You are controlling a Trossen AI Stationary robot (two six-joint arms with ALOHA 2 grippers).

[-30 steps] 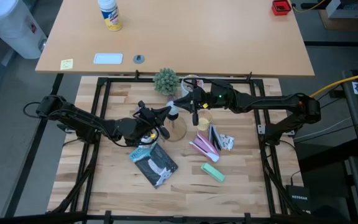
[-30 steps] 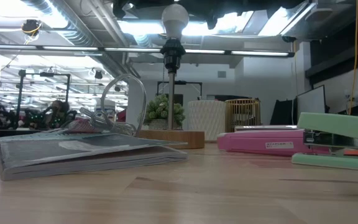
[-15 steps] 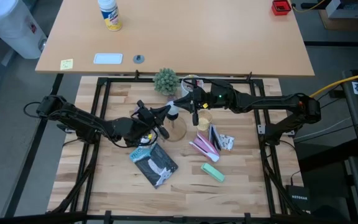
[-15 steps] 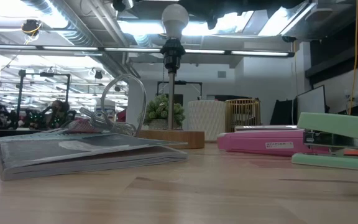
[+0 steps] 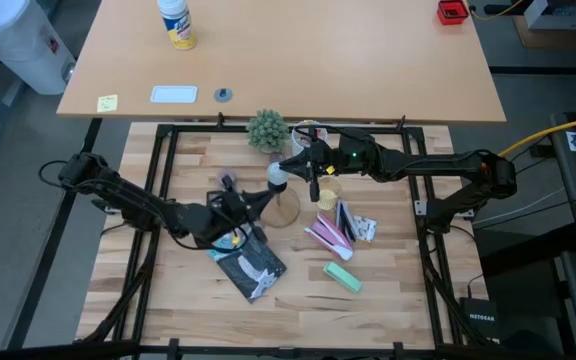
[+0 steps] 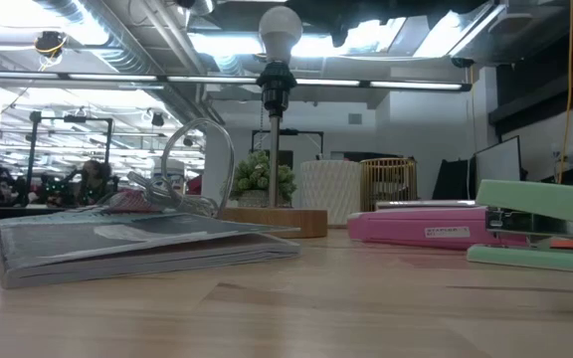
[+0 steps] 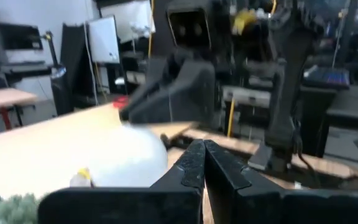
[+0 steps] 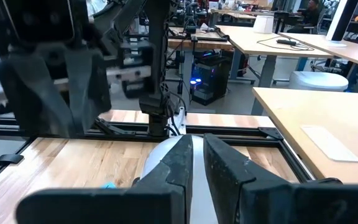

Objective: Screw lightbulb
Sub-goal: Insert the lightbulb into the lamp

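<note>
The right gripper (image 5: 286,167) is seen pressed shut beside the lightbulb (image 5: 277,176), its fingertips at the right side of the whitish globe; in the right wrist view the two dark fingers (image 8: 182,160) are closed almost together with the pale bulb (image 8: 161,157) just beyond them, and whether the bulb is actually pinched cannot be told. The left gripper (image 5: 256,198) is clenched on nothing, its fingers (image 7: 194,163) shown closed against each other in the left wrist view, with the bulb (image 7: 126,155) as a blurred pale shape just beyond them. In the high view this gripper is found just left of and slightly nearer than the bulb, apart from it.

The lightbulb (image 6: 280,32) is seated upright in the black socket (image 6: 276,80) at the top of the wooden stand (image 5: 286,207), which rests near the middle of the table (image 5: 388,290). In the low view the bulb is seen high above the round wooden base (image 6: 275,221).

A small potted plant (image 5: 267,130) is placed at the far edge, left of the right gripper. A dark magazine (image 5: 249,263) is laid nearer and left of the stand. To the right, a pink stapler (image 5: 326,235) and, nearer still, a green stapler (image 5: 342,275) are set on the wood. A gold wire-barred cup (image 5: 329,189) is found just right of the stand.
</note>
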